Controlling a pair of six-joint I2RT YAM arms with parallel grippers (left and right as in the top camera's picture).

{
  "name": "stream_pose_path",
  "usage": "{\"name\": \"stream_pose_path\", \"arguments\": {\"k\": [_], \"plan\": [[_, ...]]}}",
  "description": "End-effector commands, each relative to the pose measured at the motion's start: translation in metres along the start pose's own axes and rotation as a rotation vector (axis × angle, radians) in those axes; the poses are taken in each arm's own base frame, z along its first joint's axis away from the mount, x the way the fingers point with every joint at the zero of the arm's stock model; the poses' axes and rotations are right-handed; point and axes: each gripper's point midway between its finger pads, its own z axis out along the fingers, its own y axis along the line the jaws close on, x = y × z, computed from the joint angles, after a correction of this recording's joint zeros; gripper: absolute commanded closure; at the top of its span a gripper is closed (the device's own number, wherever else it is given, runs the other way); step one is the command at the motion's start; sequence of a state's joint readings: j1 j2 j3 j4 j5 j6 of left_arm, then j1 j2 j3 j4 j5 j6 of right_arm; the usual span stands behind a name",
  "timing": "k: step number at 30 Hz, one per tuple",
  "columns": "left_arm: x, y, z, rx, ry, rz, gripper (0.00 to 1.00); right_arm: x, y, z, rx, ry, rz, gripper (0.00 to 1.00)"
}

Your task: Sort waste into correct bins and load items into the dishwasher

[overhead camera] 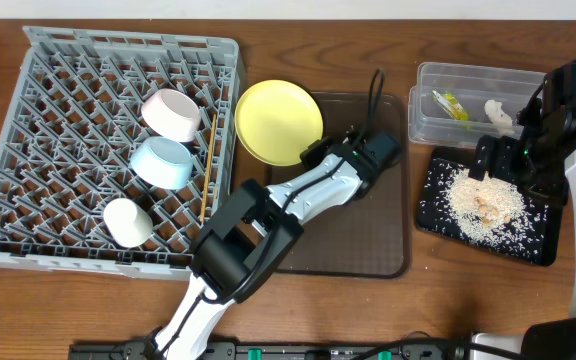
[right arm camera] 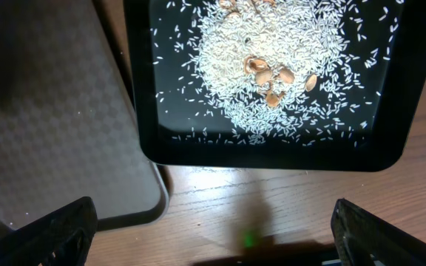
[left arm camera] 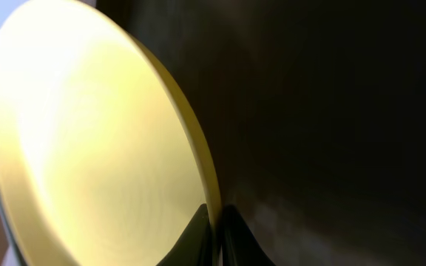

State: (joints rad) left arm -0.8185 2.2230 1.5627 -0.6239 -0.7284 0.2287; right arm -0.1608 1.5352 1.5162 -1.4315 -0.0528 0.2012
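Soft even light overhead; left wrist view blurry, half dark (glare on plate (left arm camera: 87, 133))

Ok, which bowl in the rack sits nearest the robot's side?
The small white bowl; the light blue bowl and pinkish bowl sit further back.

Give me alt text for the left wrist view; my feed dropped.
The left hand is shut on the rim of the yellow plate, which fills the left half of the view. The dark tray lies behind it.
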Motion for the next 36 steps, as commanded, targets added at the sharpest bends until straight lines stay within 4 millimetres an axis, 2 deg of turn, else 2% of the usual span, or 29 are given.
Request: {"name": "stream_pose_path", "arguments": {"k": [1, 7, 12, 16, 20, 26, 36], "plan": [[-0.004, 0.023, -0.023, -0.053, -0.038, -0.048, 0.93, -0.002, 0.001, -0.006, -0.009, -0.02, 0.001, 0.01], [-0.004, 0.044, -0.049, -0.03, -0.075, -0.097, 0.93, -0.002, 0.001, -0.006, -0.009, -0.02, 0.001, 0.01], [-0.001, 0.056, -0.069, 0.107, -0.119, -0.204, 0.92, -0.002, 0.001, -0.005, -0.009, -0.019, 0.001, 0.01], [0.006, 0.076, -0.081, 0.196, -0.14, -0.317, 0.93, -0.002, 0.001, -0.005, -0.008, -0.018, 0.001, 0.01], [0.014, 0.094, -0.087, 0.278, -0.155, -0.396, 0.92, -0.002, 0.001, -0.005, -0.008, -0.018, 0.001, 0.01], [0.02, 0.103, -0.09, 0.525, -0.169, -0.579, 0.93, -0.001, 0.001, -0.005, -0.007, -0.013, 0.001, 0.01], [0.027, 0.117, -0.082, 0.79, -0.164, -0.766, 0.93, 0.001, 0.0, -0.005, -0.006, -0.008, 0.001, 0.01]]}}
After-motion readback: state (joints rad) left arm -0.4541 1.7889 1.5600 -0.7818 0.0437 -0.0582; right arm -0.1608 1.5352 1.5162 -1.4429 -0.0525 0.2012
